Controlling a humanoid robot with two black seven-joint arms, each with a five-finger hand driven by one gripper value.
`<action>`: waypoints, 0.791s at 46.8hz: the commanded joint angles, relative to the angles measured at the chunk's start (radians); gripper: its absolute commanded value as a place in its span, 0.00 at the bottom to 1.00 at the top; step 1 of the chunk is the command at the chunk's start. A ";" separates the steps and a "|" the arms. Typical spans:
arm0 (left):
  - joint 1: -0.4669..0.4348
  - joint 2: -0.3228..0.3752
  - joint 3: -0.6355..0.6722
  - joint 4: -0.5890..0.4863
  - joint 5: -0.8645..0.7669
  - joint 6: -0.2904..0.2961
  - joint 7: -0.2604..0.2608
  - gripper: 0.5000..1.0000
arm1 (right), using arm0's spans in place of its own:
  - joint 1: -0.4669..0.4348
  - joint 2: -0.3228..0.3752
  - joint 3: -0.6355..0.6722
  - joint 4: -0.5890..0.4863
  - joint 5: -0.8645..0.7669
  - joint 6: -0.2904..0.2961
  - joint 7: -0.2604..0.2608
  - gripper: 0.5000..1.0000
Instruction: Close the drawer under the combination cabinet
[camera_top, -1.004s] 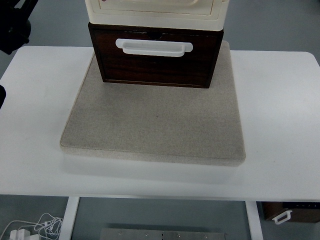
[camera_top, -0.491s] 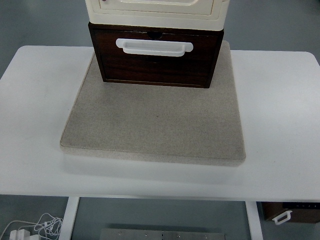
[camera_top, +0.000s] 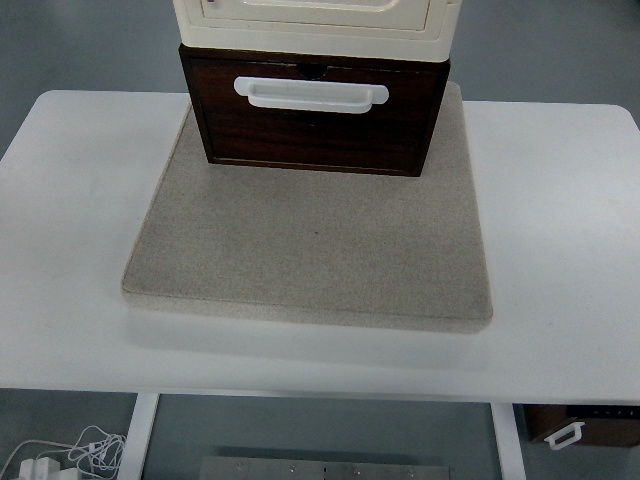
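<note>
A cream cabinet (camera_top: 315, 18) stands at the far end of a grey-beige mat (camera_top: 310, 240) on the white table (camera_top: 560, 250). Under it is a dark brown wooden drawer (camera_top: 315, 125) with a white bar handle (camera_top: 311, 94). The drawer is shut. Neither robot hand is in view.
The mat covers the middle of the table. Below the table's near edge, white cables (camera_top: 70, 455) lie on the floor at the left. A second brown drawer with a white handle (camera_top: 575, 428) lies on the floor at the right.
The dark arm seen at the upper left edge one second ago has left the picture. The cabinet and drawer look the same.
</note>
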 joint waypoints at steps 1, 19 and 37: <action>0.015 0.002 0.002 0.026 0.002 0.048 0.000 0.99 | 0.000 0.000 0.000 0.000 -0.002 -0.001 0.000 0.90; 0.153 -0.009 0.004 0.064 -0.007 0.194 0.000 0.99 | 0.000 0.000 0.001 0.003 -0.003 0.005 0.000 0.90; 0.233 -0.140 0.004 0.176 -0.030 0.223 0.002 0.99 | 0.000 0.000 0.003 0.003 -0.002 0.008 0.000 0.90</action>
